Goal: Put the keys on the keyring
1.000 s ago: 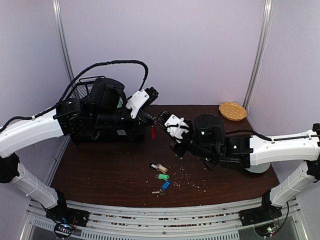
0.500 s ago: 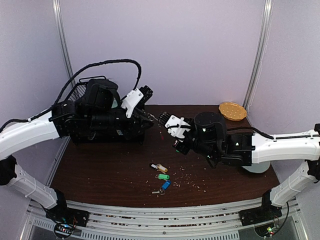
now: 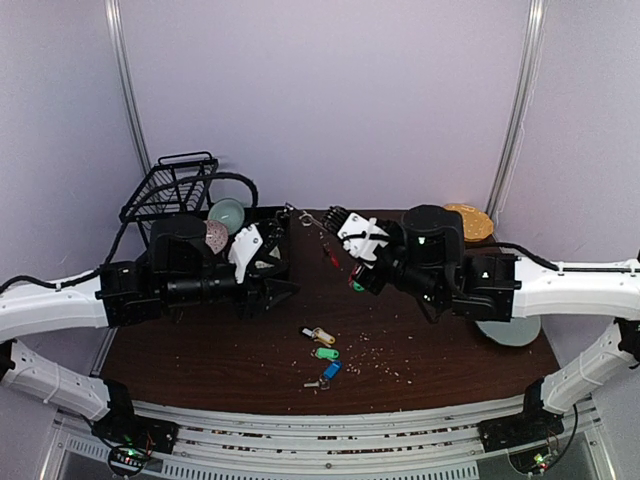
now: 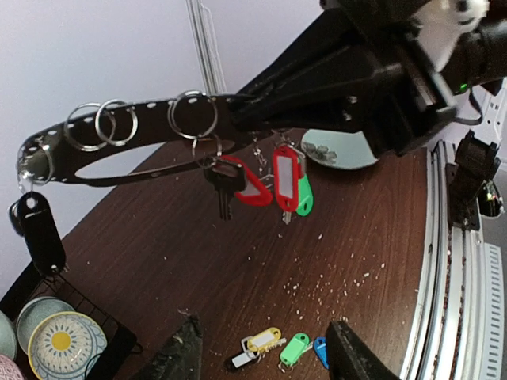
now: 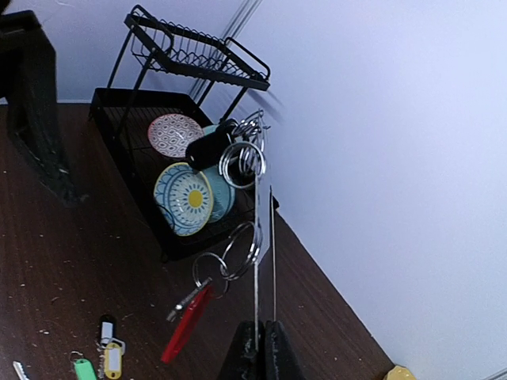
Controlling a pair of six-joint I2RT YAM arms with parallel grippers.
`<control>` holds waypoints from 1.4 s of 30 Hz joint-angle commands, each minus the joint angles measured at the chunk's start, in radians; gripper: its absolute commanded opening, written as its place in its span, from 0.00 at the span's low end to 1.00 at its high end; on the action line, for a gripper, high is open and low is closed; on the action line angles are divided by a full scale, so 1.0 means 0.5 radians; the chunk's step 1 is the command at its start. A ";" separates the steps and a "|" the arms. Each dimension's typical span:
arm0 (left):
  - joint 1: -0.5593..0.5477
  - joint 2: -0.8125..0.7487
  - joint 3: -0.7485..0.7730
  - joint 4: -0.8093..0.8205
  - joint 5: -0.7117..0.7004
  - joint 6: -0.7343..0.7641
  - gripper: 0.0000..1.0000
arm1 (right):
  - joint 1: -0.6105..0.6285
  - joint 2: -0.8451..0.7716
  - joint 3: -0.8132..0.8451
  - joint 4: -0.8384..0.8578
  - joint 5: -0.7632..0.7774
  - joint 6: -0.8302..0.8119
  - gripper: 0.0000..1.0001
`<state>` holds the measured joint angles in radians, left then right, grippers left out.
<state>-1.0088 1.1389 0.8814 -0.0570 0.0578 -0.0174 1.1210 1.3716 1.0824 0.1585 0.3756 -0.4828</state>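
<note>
My right pincer (image 3: pixel 340 232) is closed on one end of the keyring (image 4: pixel 150 134), a thin dark hoop held up in the air above the bench (image 3: pixel 200 340). In the right wrist view the hoop rises edge-on from between my fingers. Small split rings (image 4: pixel 192 115) hang along it, and below them dangle red-tagged keys (image 4: pixel 287 176) and a green one. A black tag (image 4: pixel 40 233) hangs at the hoop's far end.

My left pincer (image 4: pixel 261 356) is open and holds nothing. It sits low, facing the hoop, with its two fingertips spread.

Just beyond my left fingertips, four loose keys (image 3: pixel 322 352) lie together on the bench, tagged black, yellow, green and blue.

I judge the keys light, hard and slippery on the metal. The flat plastic tag looks the surest place to grip, leaving each key's small ring free. The hoop looks springy and thin, so it may sway or twist when pushed.
</note>
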 commanded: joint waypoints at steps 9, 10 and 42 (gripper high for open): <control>0.014 -0.090 -0.061 0.256 -0.229 0.088 0.66 | -0.573 -0.008 -0.102 0.025 -0.058 -0.256 0.00; 0.014 -0.089 -0.069 0.251 -0.239 0.091 0.66 | -0.623 0.006 -0.148 0.046 -0.092 -0.243 0.00; 0.092 0.056 -0.129 0.189 -0.304 0.075 0.70 | -0.786 0.548 -0.563 0.310 -0.098 -0.302 0.02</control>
<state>-0.9840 1.1358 0.8459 0.0135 -0.0971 0.0540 0.7341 1.6569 0.7967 0.3134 0.3058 -0.6403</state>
